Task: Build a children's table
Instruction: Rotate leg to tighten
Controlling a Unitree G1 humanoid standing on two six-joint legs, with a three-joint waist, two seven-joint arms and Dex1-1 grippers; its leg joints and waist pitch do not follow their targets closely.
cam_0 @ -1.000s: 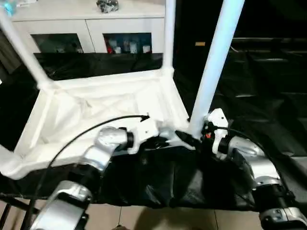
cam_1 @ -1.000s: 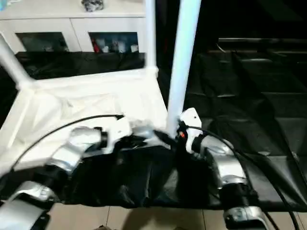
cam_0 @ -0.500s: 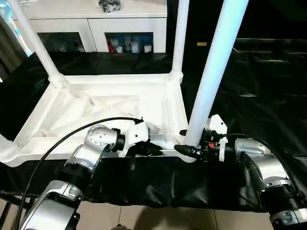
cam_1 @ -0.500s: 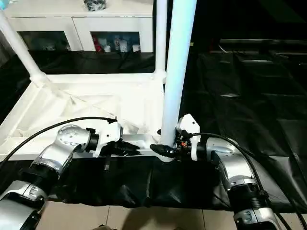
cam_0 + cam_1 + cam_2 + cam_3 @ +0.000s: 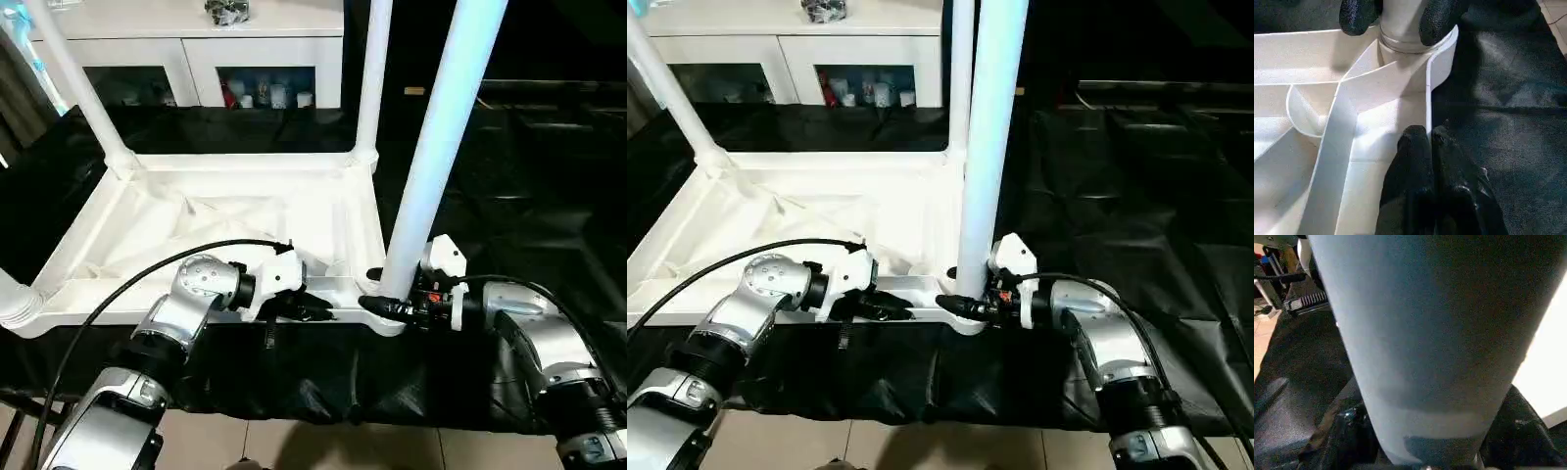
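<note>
The white tabletop (image 5: 225, 211) lies upside down on black cloth, ribbed underside up. Long white legs stand in its corner sockets: the near right leg (image 5: 441, 137), a far right one (image 5: 372, 78) and a far left one (image 5: 73, 88). My right gripper (image 5: 377, 291) grips the foot of the near right leg just above its socket, one black finger (image 5: 1442, 19) on each side. That leg (image 5: 1420, 333) rises between the fingers in the right wrist view. My left gripper (image 5: 1425, 134) pinches the tabletop's near rim, a short way left of that socket.
A white cabinet (image 5: 186, 49) with glass doors stands behind the table. Black cloth (image 5: 529, 196) covers the ground to the right and under the table. Pale floor tiles (image 5: 294, 446) show at the near edge. A black cable (image 5: 118, 294) arcs over my left forearm.
The camera has tilted and steadied. My right gripper's fingers have drawn in around the foot of the near right leg. The left gripper stays shut on the rim.
</note>
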